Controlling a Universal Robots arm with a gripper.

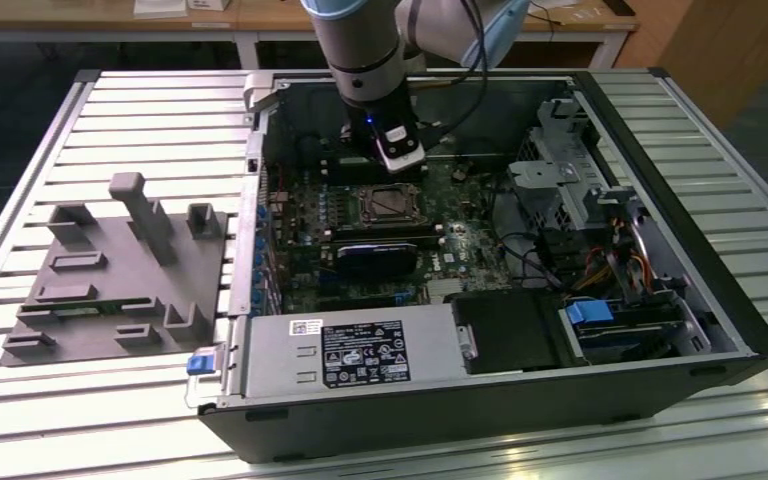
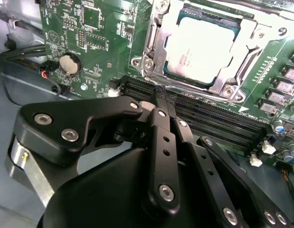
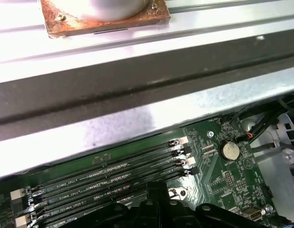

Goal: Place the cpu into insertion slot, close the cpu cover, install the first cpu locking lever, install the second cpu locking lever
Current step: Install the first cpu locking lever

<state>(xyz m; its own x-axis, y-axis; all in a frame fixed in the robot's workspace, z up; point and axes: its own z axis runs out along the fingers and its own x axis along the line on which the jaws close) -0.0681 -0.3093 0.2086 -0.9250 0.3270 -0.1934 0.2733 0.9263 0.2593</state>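
We see the gripper (image 2: 161, 97), fingers pressed together and empty, poised just beside the cpu cover (image 2: 159, 35) framing the seated cpu (image 2: 199, 47).

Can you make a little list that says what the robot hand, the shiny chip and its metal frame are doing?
gripper: fingers shut together, holding nothing, tips beside the memory slots
cpu: lying flat in the insertion slot
cpu cover: down around the chip
place: inside an open computer case on a slatted table
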